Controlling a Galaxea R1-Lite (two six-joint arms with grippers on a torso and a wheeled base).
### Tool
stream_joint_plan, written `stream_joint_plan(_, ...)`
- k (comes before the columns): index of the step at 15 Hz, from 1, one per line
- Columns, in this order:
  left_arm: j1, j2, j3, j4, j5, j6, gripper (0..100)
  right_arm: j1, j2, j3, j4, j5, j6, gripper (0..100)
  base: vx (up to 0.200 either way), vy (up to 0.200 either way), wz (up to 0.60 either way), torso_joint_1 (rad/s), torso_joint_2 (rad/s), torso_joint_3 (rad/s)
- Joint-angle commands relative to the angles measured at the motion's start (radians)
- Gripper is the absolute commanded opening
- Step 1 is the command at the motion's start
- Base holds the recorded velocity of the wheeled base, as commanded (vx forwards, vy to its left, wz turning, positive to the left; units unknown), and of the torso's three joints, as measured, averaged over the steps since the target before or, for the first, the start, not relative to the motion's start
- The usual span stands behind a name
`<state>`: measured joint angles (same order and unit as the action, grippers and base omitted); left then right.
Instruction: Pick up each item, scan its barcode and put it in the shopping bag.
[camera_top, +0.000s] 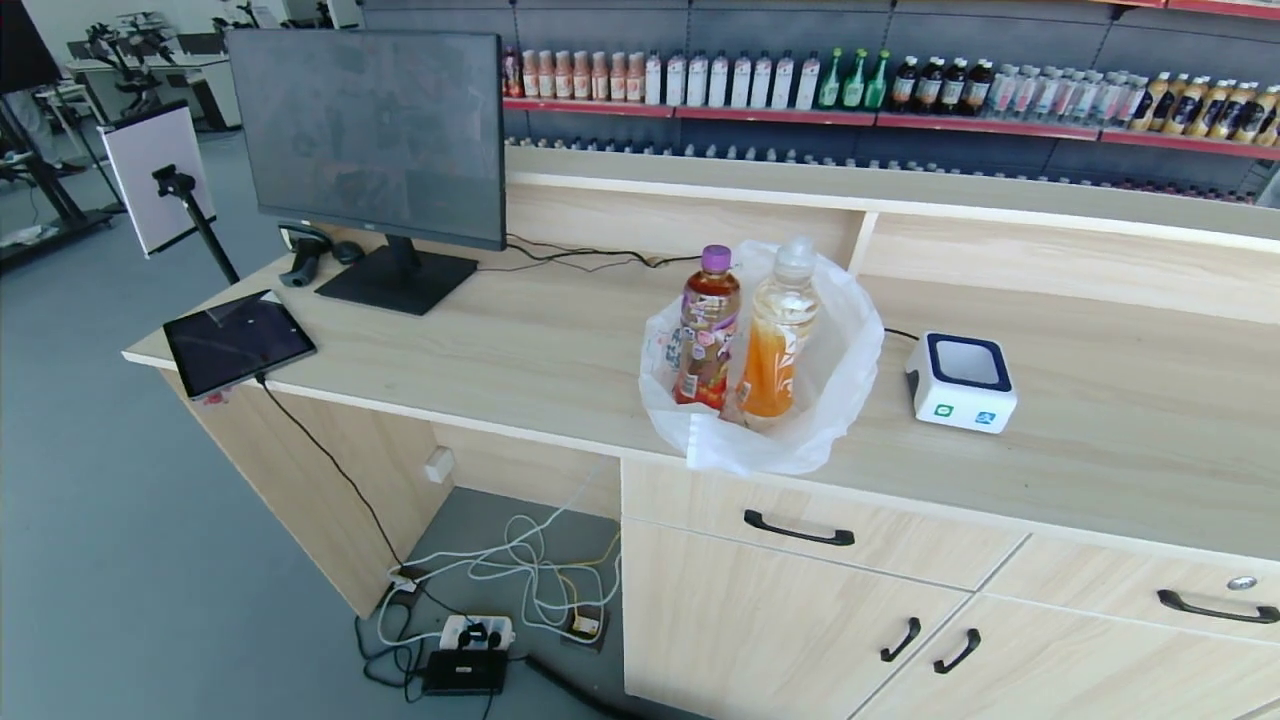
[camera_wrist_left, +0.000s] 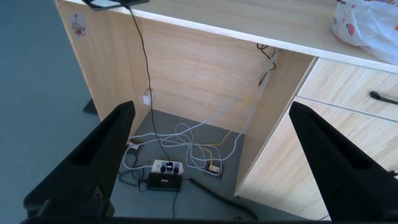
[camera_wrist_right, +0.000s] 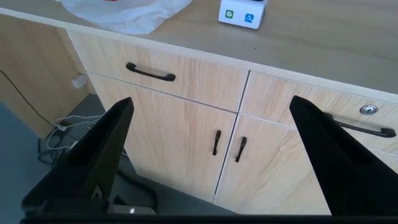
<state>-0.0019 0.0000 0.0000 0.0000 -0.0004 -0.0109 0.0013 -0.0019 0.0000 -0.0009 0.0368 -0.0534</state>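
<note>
A white plastic shopping bag stands open on the wooden counter. Two bottles stand upright inside it: a brown tea bottle with a purple cap and an orange drink bottle with a clear cap. A white scanner box with a dark window sits just right of the bag. My left gripper hangs open below counter height, facing the open knee space with cables. My right gripper is open too, low in front of the drawers, with the bag and the scanner above it. Both hold nothing.
A monitor and a tablet occupy the counter's left end. Drawers and cabinet doors with black handles front the counter. A power strip and tangled cables lie on the floor. Shelves of bottles line the back wall.
</note>
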Motion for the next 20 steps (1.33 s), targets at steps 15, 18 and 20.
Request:
stream_joint_plan(15, -0.001, 0.0, 0.0, 0.0, 0.0, 0.0, 100, 0.0, 0.002, 0.0, 0.001, -0.002, 0.006, 100, 0.0, -0.12, -0.2, 0.004, 0.0, 0.002)
stream_joint_plan(18, -0.001, 0.0, 0.0, 0.0, 0.0, -0.001, 100, 0.0, 0.002, 0.0, 0.001, 0.0, 0.006, 100, 0.0, -0.2, 0.0, 0.002, 0.0, 0.001)
stream_joint_plan(20, 0.0, 0.0, 0.0, 0.0, 0.0, -0.001, 100, 0.0, 0.002, 0.0, 0.001, 0.0, 0.004, 100, 0.0, 0.0, 0.0, 0.0, 0.0, 0.0)
